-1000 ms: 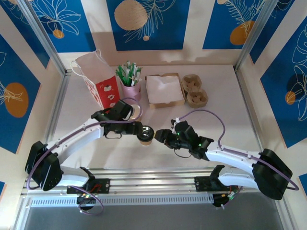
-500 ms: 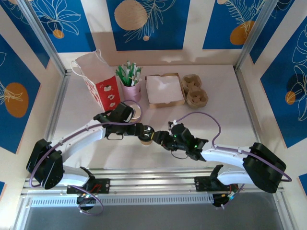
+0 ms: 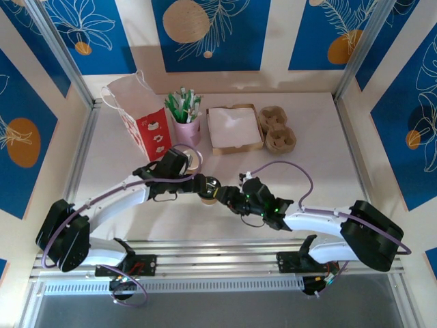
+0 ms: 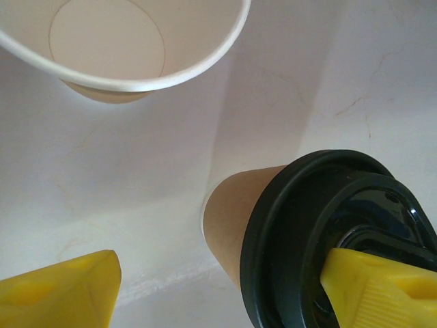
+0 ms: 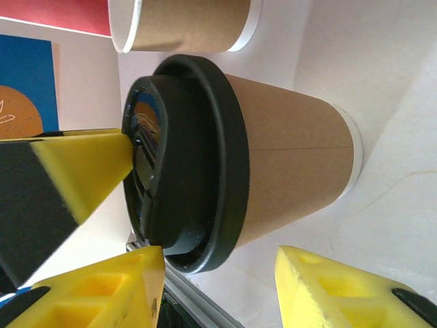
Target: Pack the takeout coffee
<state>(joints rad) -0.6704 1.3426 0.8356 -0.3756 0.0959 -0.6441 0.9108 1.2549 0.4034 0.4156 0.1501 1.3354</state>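
Toward the near middle of the surface [image 3: 328,164], the right end effector [image 5: 220,260] is turned on its side. Its jaws are spread with a clear gap and pinch nothing. They sit just beside the wall of the coffee cup [image 5: 293,164], and I cannot tell whether they touch it. The cup stands upright on the surface with its black lid [image 5: 205,171] seated on top. The left end effector [image 4: 218,266] comes in from the other side, spread wide and gripping nothing. One yellow fingertip [image 4: 382,287] rests on the lid's top, while the other hangs apart beside the cup. Just behind stands an open cup [image 4: 198,41], kraft outside and pale inside. Along the far edge sit a red-and-white bag [image 3: 140,113], a pink cup [image 3: 186,128] of sticks, a box [image 3: 234,128] holding white paper, and a pulp carrier [image 3: 276,131].
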